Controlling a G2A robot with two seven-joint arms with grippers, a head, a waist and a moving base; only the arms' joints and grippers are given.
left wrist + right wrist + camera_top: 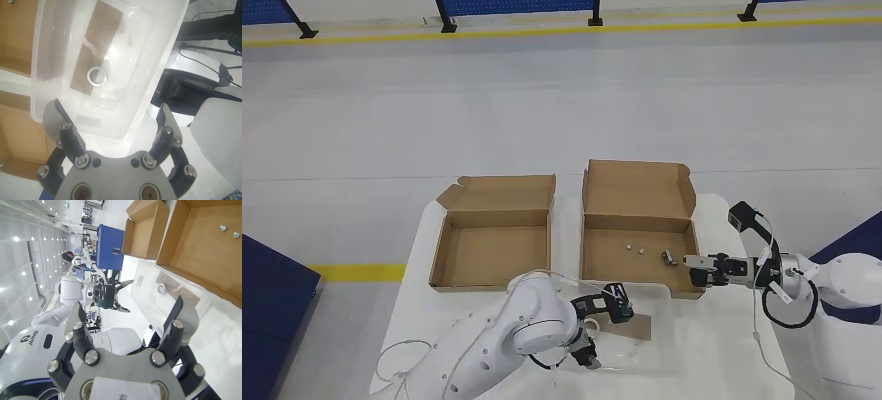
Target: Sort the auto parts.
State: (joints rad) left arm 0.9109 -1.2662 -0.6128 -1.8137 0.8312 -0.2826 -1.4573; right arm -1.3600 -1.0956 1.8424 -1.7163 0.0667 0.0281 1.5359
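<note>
A metal ring (97, 76) lies on a brown card strip (98, 47) inside the clear plastic bin (166, 47) at the table's front. My left gripper (110, 106) hovers open over the bin's near end with nothing between its fingers; the top view shows it (617, 303) at the bin's left part. My right gripper (128, 303) is open and empty, over the front right corner of the right cardboard box (674, 260). Two small bolts (223, 228) (236, 234) lie in that box (637, 262). The ring (163, 288) lies in the bin ahead of the right gripper.
An open cardboard box (492, 255) stands to the left of the one with the bolts, nothing in it. Both boxes have raised flaps at the back. The bin (642, 345) sits just in front of the boxes. A blue cabinet (272, 300) stands left of the table.
</note>
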